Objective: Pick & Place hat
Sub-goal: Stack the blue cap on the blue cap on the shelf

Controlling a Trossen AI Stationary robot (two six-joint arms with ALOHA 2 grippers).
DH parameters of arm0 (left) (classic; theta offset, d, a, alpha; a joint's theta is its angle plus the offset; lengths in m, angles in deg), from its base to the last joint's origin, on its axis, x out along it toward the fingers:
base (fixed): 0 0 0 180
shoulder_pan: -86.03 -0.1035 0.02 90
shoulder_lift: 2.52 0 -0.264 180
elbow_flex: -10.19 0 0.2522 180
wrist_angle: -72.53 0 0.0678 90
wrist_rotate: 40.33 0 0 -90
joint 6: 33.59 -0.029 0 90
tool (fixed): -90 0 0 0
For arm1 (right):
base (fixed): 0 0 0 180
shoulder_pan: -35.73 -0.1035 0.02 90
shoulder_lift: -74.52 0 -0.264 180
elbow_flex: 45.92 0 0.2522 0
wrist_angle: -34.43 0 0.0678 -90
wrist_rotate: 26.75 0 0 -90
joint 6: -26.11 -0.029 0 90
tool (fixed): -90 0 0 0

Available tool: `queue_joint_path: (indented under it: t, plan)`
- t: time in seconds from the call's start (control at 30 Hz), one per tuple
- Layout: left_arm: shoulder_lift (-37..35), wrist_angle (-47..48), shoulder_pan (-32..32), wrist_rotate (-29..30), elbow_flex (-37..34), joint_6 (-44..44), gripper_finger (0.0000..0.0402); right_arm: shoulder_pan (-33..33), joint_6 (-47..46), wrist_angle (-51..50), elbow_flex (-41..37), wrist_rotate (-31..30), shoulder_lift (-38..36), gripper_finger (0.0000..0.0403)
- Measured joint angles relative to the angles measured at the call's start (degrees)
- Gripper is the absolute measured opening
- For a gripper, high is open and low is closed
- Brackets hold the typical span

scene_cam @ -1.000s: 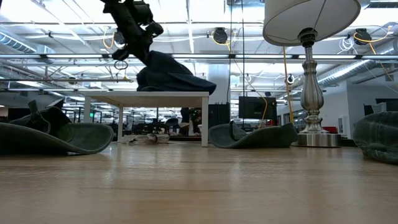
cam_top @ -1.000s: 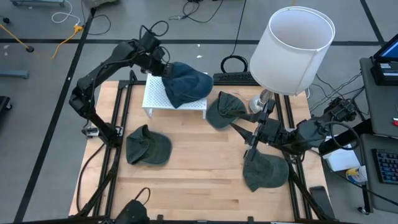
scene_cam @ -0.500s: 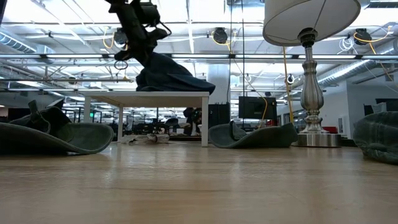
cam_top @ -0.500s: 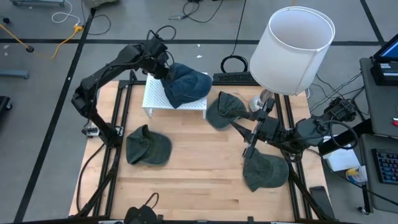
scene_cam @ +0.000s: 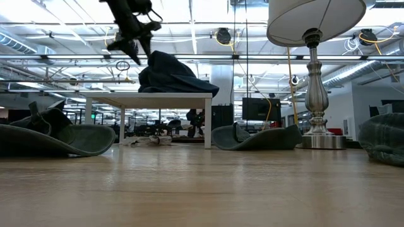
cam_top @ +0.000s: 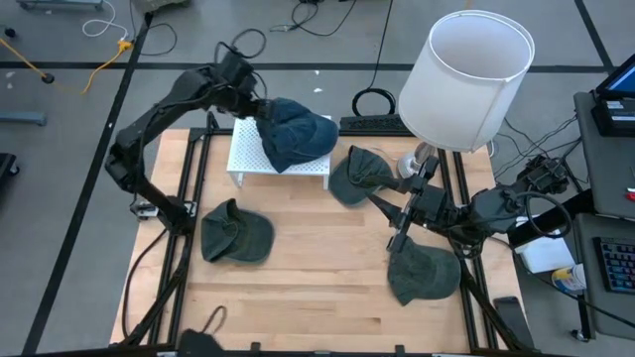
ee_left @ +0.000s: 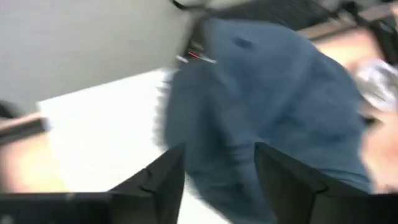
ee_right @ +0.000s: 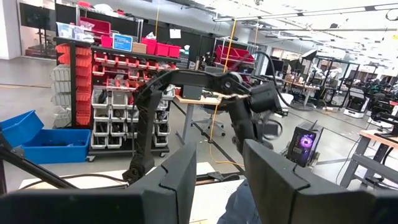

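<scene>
The blue hat (cam_top: 295, 135) sits in a crumpled heap on the small white stand (cam_top: 248, 159) at the far side of the wooden table (cam_top: 317, 268), spilling over the stand's right half; from table height it shows as a dark mound on the white top (scene_cam: 172, 75). The left gripper (cam_top: 255, 103) hangs just above and to the left of the hat, at its far left edge; its fingers (scene_cam: 134, 44) are spread apart with nothing between them, and clear of the cloth as seen from low down; its own camera looks down past both fingers onto the blue fabric (ee_left: 267, 118) and the white stand top (ee_left: 106, 137).

Three green hats lie on the table: one at the near left (cam_top: 236, 236), one just right of the stand by the lamp base (cam_top: 359, 175), one at the near right (cam_top: 425, 274). The tall lamp (cam_top: 466, 79) stands at the far right.

The right gripper (cam_top: 405, 213) waits high over the table between the two right-hand green hats, its fingers parted and empty.
</scene>
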Motion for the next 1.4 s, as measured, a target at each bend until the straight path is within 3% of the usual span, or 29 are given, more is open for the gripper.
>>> queue_joint_path:
  t: [0.2, 0.57, 0.8, 1.1, 1.4]
  plan:
    - [-2.88, 8.81, -1.00, 14.31, 0.01, 0.81, 0.0232, 0.00, -0.62, -1.48, -0.03, 0.02, 0.00, 0.0126]
    - [2.45, 14.58, 2.66, 23.68, -0.01, 4.76, 0.0201, 0.76, -0.46, 1.86, -6.31, 0.04, -0.02, 0.0126]
    - [6.50, 13.66, 3.90, 23.59, -1.15, 7.79, 0.0183, 0.76, 0.20, 3.99, -8.83, 0.02, 0.02, 0.0126]
    - [7.14, 1.93, 5.21, 12.91, -8.04, 10.51, 0.0182, 0.74, 0.22, 3.96, -8.83, 0.00, -0.15, 0.0126]
    - [7.14, -0.12, 5.59, 11.55, -8.74, 9.98, 0.0182, 0.74, 0.24, 3.93, -8.83, 0.02, -0.15, 0.0126]
